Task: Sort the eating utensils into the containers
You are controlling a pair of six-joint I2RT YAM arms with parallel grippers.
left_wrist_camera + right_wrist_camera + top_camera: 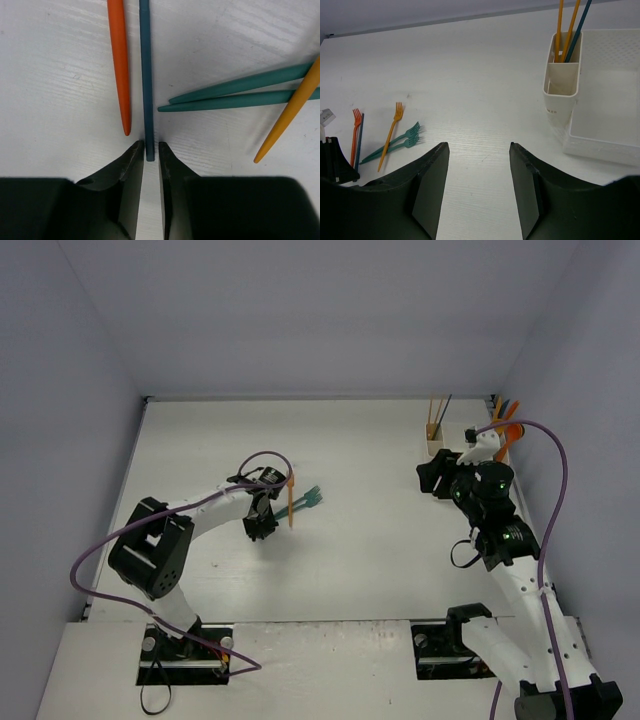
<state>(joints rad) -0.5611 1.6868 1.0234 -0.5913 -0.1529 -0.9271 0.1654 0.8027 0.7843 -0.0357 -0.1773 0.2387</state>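
**Left end effector straddling a dark teal handle, right one hanging open by the holder**

Left arm: shoulder link is folding back over its base, and the forearm is reaching forward and right. The wrist is tipping down so the left end effector (151, 150) is sitting low on the counter (380, 540). Its fingers (131, 161) are standing narrowly apart with the tip of the dark teal utensil (145, 75) lying between them. There's a sliver of gap on one side, so can't tell if it's actually clamping.

A red-orange utensil (120, 65) is lying just beside the dark teal utensil, parallel to it. Two teal forks (240, 92) are lying near them, with a yellow-orange fork (295, 105) crossing over the pair. All are flat on the counter.

Right arm: it's rising from its base, elbow bent, and reaching forward along the right side. The right end effector (477, 147) is hovering above the counter, jaws wide apart and holding nothing.

The white holder (561, 85) is standing near it, against a white tray (610, 130). The holder's far compartment is carrying two orange handles and one dark teal one.
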